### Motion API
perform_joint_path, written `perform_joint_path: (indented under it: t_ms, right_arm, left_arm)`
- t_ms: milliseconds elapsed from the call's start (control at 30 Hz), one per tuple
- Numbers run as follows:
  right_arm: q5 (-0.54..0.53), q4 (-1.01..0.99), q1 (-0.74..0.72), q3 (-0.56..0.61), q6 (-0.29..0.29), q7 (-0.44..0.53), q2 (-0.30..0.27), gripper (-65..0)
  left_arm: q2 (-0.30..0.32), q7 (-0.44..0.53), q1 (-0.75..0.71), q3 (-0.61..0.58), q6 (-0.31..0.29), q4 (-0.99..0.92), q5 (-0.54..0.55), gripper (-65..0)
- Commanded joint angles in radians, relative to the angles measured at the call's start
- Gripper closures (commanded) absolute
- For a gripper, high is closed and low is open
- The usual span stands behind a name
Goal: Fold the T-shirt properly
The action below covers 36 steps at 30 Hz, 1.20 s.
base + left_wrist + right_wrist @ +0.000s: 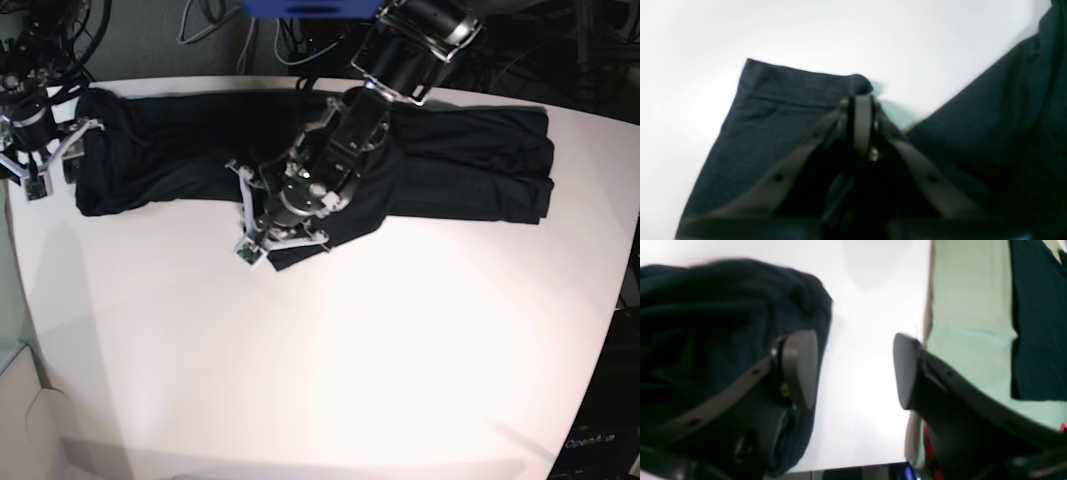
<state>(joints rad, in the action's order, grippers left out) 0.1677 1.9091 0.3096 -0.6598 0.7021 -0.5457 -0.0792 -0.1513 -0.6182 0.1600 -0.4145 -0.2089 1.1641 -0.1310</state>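
left gripper [860, 100] pinching T-shirt [460, 170] cuff | right gripper [853, 370] spread | table [350, 350] bare in front

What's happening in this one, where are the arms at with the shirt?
A two-arm robot is folding a black T-shirt spread in a long strip across the white table. The left claw has closed on the edge of a sleeve cuff near the middle of the table. The right claw is open at the table's far end, beside the bunched end of the shirt, gripping nothing. The fold looks only partly done.
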Motion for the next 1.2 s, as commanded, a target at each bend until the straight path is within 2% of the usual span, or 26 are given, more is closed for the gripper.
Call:
perform_joint_path:
  t_ms: [0,200,333,467,767,833,1000,1167]
  right_arm:
    - [-0.003,0.016,-0.003,-0.001,-0.004,0.02,-0.012,-36.6]
    - [-0.003,0.016,-0.002,0.007,-0.004,0.019,-0.012,-36.6]
    - [-0.003,0.016,-0.002,0.013,-0.004,0.02,-0.012,-36.6]
    - [-0.003,0.016,-0.002,0.045,-0.004,0.02,-0.012,-36.6]
    - [-0.003,0.016,0.001,0.091,-0.004,0.022,0.008,-36.6]
    - [-0.003,0.016,0.0,0.091,-0.004,0.022,0.011,-36.6]
    - [-0.003,0.016,-0.002,0.093,-0.004,0.022,0.02,-36.6]
    - [-0.003,0.016,-0.002,0.093,-0.004,0.022,0.02,-36.6]
  left_arm:
    - [-0.006,-0.01,0.006,0.032,0.004,0.037,-0.005,0.0]
    - [0.022,-0.012,-0.075,0.193,0.002,0.305,-0.005,0.0]
    - [0.065,-0.104,-0.144,0.25,-0.007,0.471,0.001,0.0]
    - [0.089,-0.116,-0.261,0.358,-0.01,0.612,0.003,0.0]
    - [0.094,-0.114,-0.442,0.609,-0.024,0.765,0.004,0.0]
    - [0.092,-0.114,-0.452,0.667,-0.082,0.765,0.004,0.0]
    - [0.083,-0.114,-0.466,0.86,-0.277,0.756,0.004,0.0]
    - [0.078,-0.114,-0.472,1.017,-0.406,0.752,0.003,0.0]
